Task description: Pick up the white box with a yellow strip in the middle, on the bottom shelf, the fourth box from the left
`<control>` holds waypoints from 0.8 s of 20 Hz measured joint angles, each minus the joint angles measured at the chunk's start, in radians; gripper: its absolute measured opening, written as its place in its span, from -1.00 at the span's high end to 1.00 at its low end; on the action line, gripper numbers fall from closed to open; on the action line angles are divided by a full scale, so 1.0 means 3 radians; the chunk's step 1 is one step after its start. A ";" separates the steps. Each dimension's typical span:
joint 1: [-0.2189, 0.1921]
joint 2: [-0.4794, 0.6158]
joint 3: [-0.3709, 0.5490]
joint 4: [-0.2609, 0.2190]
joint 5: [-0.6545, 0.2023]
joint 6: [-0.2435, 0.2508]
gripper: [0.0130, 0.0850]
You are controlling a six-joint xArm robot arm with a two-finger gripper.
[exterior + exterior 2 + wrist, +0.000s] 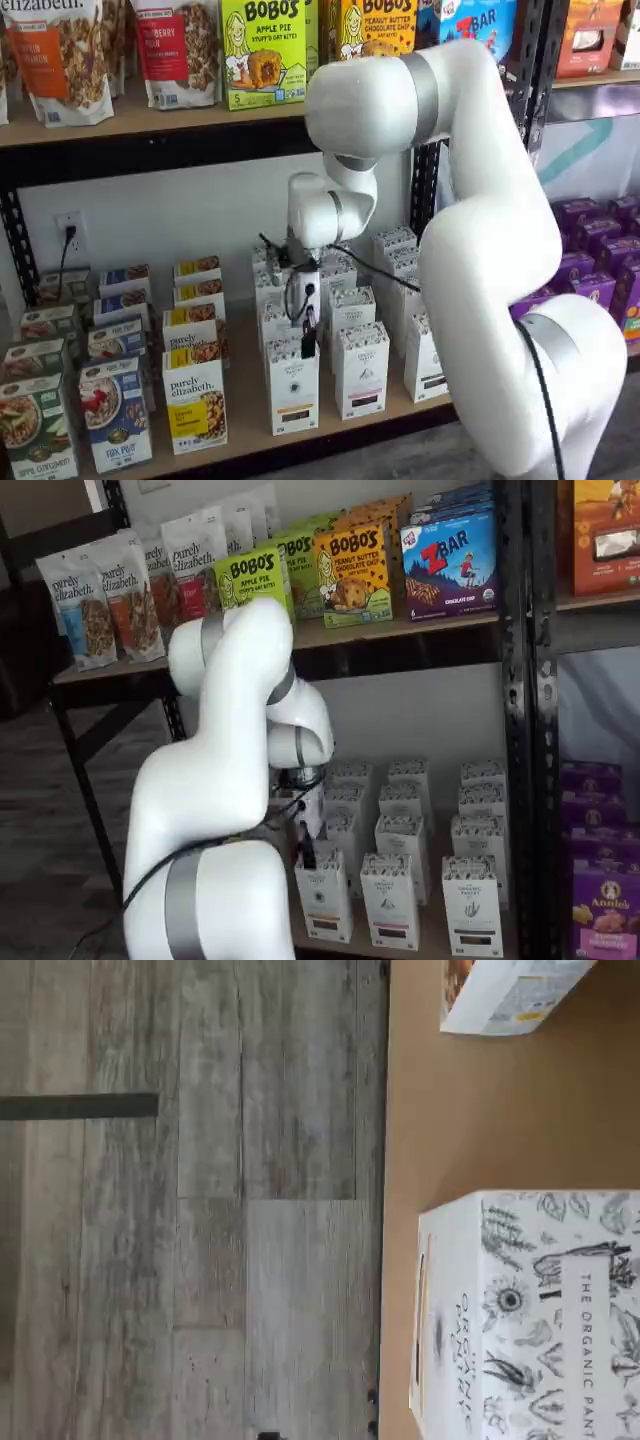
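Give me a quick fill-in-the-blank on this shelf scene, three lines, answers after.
1. The claw hangs right over a box on the bottom shelf that is mainly ___ in colour.
2. The front carton beside that box is branded "purely ___".
3. The green-yellow apple pie box on the upper shelf is branded ___.

Missing words: white; elizabeth; Bobo's
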 joint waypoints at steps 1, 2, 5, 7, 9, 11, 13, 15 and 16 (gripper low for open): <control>0.0001 0.0002 0.0000 -0.0007 -0.0025 0.0007 -1.00; 0.0005 0.0013 -0.0010 -0.0017 -0.0054 0.0019 -1.00; 0.0013 0.0057 -0.0078 -0.0050 -0.0062 0.0055 -1.00; 0.0014 0.0077 -0.0101 -0.0063 -0.0080 0.0066 -1.00; 0.0013 0.0094 -0.0116 -0.0098 -0.0105 0.0094 -1.00; 0.0008 0.0123 -0.0143 -0.0126 -0.0120 0.0113 -1.00; 0.0004 0.0160 -0.0176 -0.0147 -0.0134 0.0126 -1.00; -0.0003 0.0209 -0.0227 -0.0161 -0.0126 0.0131 -1.00; -0.0007 0.0235 -0.0255 -0.0168 -0.0116 0.0133 -1.00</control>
